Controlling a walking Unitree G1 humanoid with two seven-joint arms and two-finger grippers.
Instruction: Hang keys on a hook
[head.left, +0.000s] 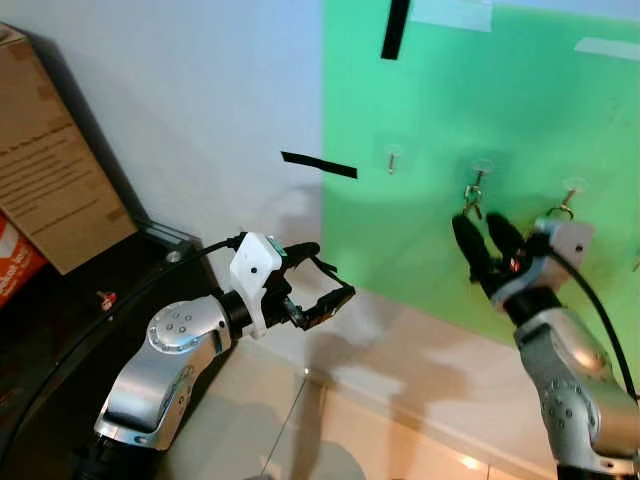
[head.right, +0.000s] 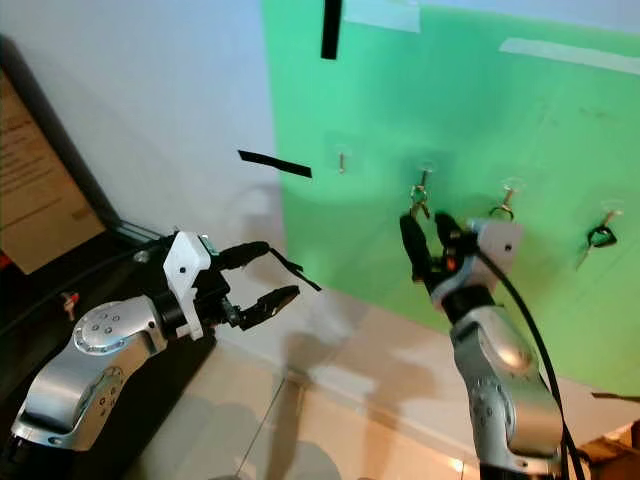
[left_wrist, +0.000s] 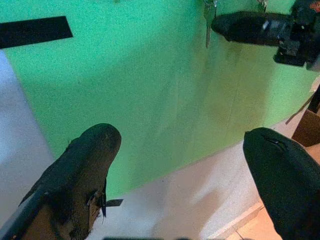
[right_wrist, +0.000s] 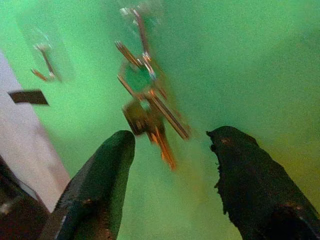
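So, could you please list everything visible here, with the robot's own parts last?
green board: one, green, on the wall
hooks: four, clear and metal, in a row on the board; leftmost hook bare
keys: one bunch, metallic, hanging on the second hook
dark item: one, on the far-right hook, too small to identify
black tape strips: four, one across the board's left edge, one above, two at its lower edge
cardboard box: one, brown, leaning far left
left gripper: open, empty, before the wall
right gripper: open, just below the keys
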